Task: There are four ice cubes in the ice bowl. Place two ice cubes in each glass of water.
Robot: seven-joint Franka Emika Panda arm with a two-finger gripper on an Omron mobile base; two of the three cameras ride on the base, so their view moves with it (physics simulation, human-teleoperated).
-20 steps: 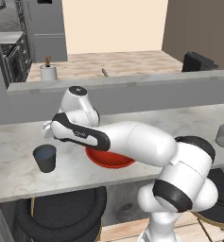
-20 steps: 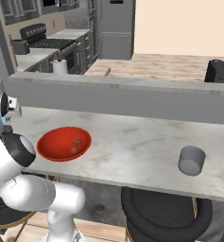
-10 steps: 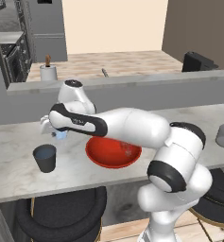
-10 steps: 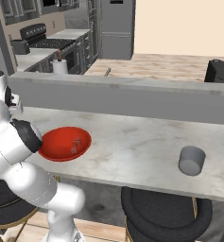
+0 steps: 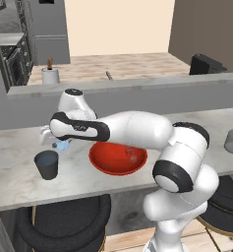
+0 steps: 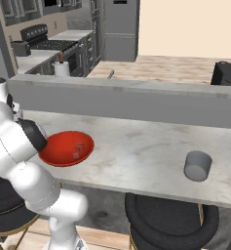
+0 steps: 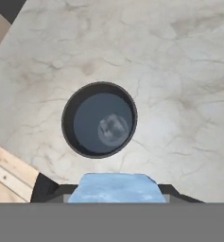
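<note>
My gripper is clamped on one pale blue ice cube, which sits between my finger tips at the bottom of the hand view. In the left base view the same cube shows as a small blue block under my hand, above the marble counter, just up and to the right of the dark glass.

The hand view looks straight down into that dark glass. It stands upright on the counter, holds bluish water, and one pale, nearly clear ice cube lies in it right of centre. The held cube is near the glass rim in this view but apart from it, not over the opening.

The red ice bowl stands on the counter right of the dark glass, partly under my forearm. Cubes rest inside it; I count at least one, the rest too faint to number.

The lighter grey glass stands upright well apart, toward the far right end of the counter. Its contents cannot be made out.
</note>
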